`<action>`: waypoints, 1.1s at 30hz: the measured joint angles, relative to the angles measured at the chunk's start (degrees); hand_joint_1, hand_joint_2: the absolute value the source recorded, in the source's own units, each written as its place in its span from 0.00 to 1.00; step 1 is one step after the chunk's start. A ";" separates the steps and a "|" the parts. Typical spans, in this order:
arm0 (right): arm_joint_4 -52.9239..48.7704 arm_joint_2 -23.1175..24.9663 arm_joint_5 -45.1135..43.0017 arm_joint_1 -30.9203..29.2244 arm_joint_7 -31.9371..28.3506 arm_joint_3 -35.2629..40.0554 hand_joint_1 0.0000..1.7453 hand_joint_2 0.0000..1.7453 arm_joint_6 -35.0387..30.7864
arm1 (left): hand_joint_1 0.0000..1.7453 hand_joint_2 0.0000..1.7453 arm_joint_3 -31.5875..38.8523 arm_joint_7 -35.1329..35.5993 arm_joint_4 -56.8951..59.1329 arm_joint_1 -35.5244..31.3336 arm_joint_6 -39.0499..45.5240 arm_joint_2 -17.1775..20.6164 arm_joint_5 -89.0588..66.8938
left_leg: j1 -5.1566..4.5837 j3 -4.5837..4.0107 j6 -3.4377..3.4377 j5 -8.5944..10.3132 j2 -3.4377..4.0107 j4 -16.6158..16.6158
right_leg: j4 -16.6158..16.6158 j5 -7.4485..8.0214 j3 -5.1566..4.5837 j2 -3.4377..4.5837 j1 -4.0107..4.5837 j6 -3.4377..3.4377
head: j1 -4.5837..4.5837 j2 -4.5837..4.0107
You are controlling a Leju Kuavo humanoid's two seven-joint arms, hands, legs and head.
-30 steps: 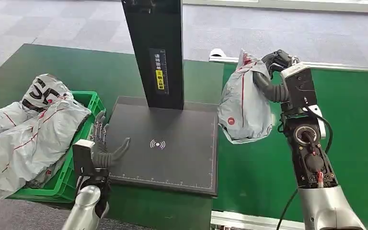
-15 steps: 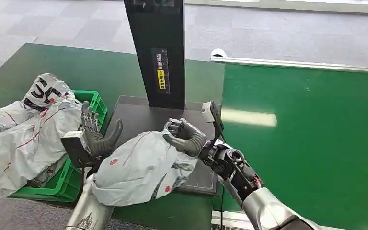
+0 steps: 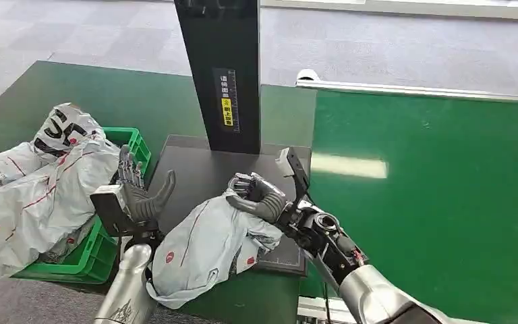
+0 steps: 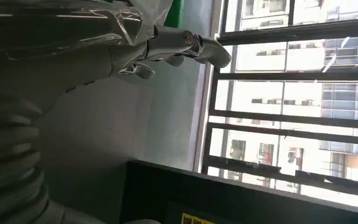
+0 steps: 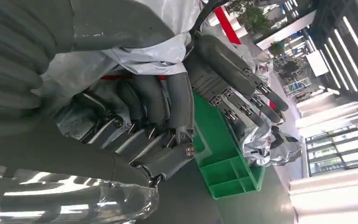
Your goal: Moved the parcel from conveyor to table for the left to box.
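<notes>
Right hand [image 3: 256,196]: fingers curled over the top of the parcel, which is gripped; the same grip is seen in the right wrist view [image 5: 149,116].
Parcel [image 3: 206,246]: grey mailer bag with red marks, held over the front edge of the black scanner pad [image 3: 202,172], lower end sagging past that edge, just beside the left forearm.
Left hand [image 3: 138,192]: raised upright, fingers spread, nothing held; palm is turned toward the parcel, near it, contact cannot be told.
Crate [image 3: 118,233]: green, at the table's left edge, piled with grey bags [image 3: 34,182].
Conveyor [image 3: 432,182]: green belt on the right.
Black post [image 3: 219,67]: stands at the pad's far edge.
</notes>
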 measured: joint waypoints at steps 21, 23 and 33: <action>-1.20 -2.84 18.80 -1.17 -12.39 2.16 1.00 1.00 -36.55 | 0.00 1.00 0.02 0.00 -0.02 0.07 1.88 0.31 1.16 | -0.01 0.00 0.00 0.00 -0.01 0.03 | 0.00 0.01 0.00 -0.01 -0.01 0.00 | 0.00 0.02; -2.34 -3.63 19.30 -1.13 -12.37 1.24 1.00 1.00 -37.29 | 0.00 1.00 0.02 -0.02 0.00 -0.04 1.95 0.31 1.16 | -0.01 0.00 0.00 0.00 0.00 0.03 | 0.00 0.01 0.00 0.00 -0.01 0.00 | 0.00 0.00; -3.98 -4.74 21.42 -0.71 -11.54 -2.18 0.00 1.00 -34.69 | 0.00 1.00 0.09 -0.02 0.22 -0.71 2.71 0.31 0.96 | 0.00 -0.01 0.00 0.00 0.00 0.03 | 0.00 0.01 0.00 0.00 -0.01 0.00 | -0.02 0.00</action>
